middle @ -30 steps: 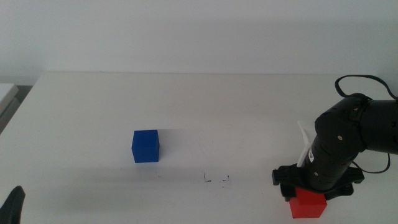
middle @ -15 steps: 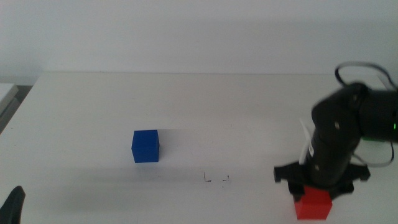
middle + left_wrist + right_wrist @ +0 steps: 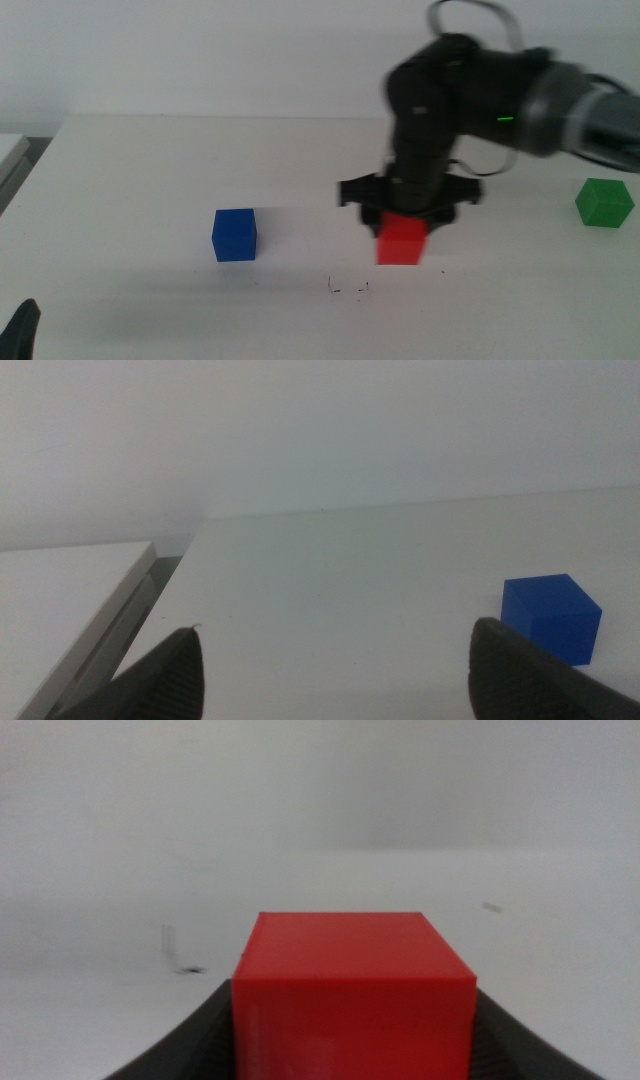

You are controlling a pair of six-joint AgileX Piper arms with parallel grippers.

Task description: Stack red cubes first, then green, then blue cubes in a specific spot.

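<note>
My right gripper (image 3: 403,232) is shut on the red cube (image 3: 401,243) and holds it above the table, a little up and right of the specific spot (image 3: 348,289), a faint patch of black marks. In the right wrist view the red cube (image 3: 352,990) sits between the dark jaws, with marks (image 3: 178,952) on the table beyond it. The blue cube (image 3: 234,235) rests at centre left, and it also shows in the left wrist view (image 3: 551,617). Far right lies the green cube (image 3: 604,203). My left gripper (image 3: 335,680) is open, waiting at the bottom left corner (image 3: 20,330).
A grey-white panel (image 3: 80,620) lies along the table's left edge (image 3: 12,165).
The right arm has lifted the red cube from the front right and carried it left toward the marks. The green cube, hidden before by the arm, now shows.
</note>
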